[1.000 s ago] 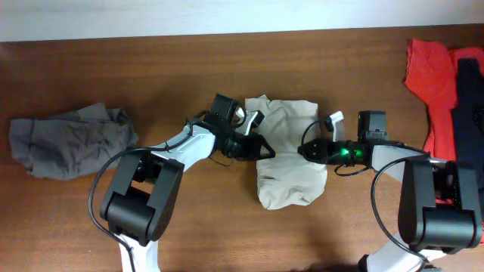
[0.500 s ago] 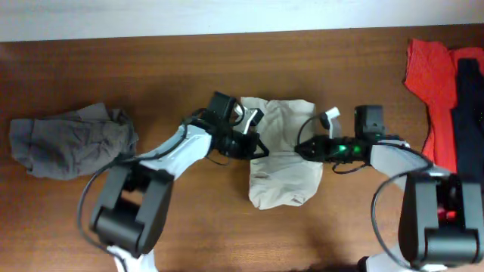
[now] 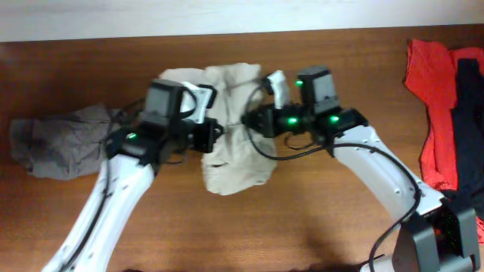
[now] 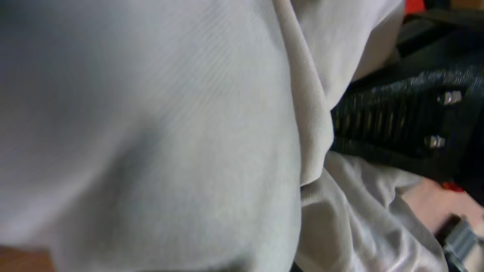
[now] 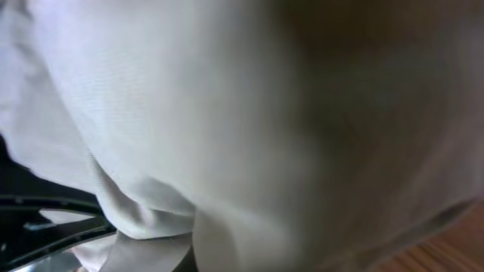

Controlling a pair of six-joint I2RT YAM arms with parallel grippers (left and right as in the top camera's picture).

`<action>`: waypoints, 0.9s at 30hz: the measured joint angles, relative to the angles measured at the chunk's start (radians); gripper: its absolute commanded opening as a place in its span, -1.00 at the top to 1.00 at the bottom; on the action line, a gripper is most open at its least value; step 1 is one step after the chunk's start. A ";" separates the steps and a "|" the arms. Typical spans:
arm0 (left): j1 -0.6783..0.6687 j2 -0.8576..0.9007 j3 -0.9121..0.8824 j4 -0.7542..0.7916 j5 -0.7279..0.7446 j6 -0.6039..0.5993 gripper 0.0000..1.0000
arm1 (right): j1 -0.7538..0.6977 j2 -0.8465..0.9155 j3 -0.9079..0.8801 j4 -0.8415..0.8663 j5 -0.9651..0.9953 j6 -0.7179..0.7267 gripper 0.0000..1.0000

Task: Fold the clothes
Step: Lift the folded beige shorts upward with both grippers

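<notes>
Trouble brewing over the middle of the table point(image 3: 98, 68): beige shorts point(image 3: 231, 147) hang bunched between left jaws and right jaws, both clamped tight on the cloth. If either pinch slips, or the arms pull unevenly, one side could drop and skew the fold.

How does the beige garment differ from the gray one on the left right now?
The beige garment is clamped by the left gripper and right gripper, one at each side; the gray garment lies loose on the table, held by neither. Beige is pale, gray dark. Both are rumpled, unfolded.
</notes>
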 measured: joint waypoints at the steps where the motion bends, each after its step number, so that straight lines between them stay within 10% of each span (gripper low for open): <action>1: 0.016 -0.020 0.000 -0.014 -0.005 0.006 0.99 | 0.030 -0.003 0.014 0.005 0.032 0.018 0.92; 18: 0.360 -0.171 0.000 -0.159 0.046 0.106 0.99 | 0.274 0.105 0.024 0.510 0.146 0.254 0.92; 27: 0.342 -0.144 -0.002 -0.195 0.025 0.171 0.99 | 0.308 0.224 0.098 0.432 0.153 0.300 0.92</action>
